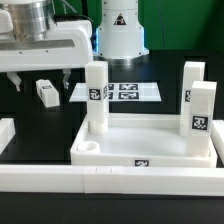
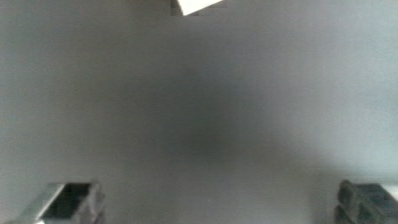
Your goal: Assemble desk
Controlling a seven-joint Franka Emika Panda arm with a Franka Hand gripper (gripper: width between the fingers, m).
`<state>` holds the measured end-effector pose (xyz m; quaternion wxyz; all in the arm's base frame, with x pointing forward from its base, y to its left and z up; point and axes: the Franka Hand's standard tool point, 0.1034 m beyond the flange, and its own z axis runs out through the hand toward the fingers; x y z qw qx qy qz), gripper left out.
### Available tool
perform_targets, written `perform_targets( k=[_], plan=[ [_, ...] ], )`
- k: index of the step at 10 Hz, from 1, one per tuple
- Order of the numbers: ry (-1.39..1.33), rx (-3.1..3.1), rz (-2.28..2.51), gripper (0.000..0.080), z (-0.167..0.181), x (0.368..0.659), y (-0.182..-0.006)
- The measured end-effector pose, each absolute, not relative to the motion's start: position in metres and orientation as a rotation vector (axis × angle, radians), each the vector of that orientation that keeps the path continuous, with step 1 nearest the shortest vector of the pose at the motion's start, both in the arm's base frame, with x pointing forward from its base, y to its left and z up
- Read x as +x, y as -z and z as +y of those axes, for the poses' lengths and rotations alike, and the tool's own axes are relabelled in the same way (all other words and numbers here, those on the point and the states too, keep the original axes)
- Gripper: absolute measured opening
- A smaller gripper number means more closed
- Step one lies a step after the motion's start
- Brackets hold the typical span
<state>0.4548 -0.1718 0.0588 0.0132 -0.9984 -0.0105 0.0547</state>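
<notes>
Nothing readable: just black-white tags on legs, desk panel, marker board; triangle sign on the rear column.

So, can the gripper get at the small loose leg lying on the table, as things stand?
Probably yes. The gripper is open and hovers close to the loose leg, and nothing stands between them; the desk panel sits off to the exterior view's right.

Quick count: one desk panel, three upright legs, one more leg lying loose, one marker board.
</notes>
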Motion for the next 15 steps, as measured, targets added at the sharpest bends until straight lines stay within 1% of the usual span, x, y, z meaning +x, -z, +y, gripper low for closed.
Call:
perform_targets(
  k=[4, 5, 7, 11, 13, 14, 15],
  plan=[
    [-0.217, -3.099, 0.023, 0.0649, -0.172, 0.448, -0.055],
    [-0.318, -3.067, 0.077, 0.0649, -0.172, 0.437, -0.052],
    [-0.502, -2.983, 0.114, 0.0649, -0.178, 0.425, -0.050],
    [-0.829, -2.868, 0.079, 0.0649, -0.172, 0.422, -0.045],
    [-1.024, -2.876, -0.057, 0.0649, -0.185, 0.417, -0.036],
    [-1.095, -2.859, -0.076, 0.0649, -0.186, 0.411, -0.031],
    [-1.199, -2.797, -0.052, 0.0649, -0.185, 0.403, -0.030]
  ],
)
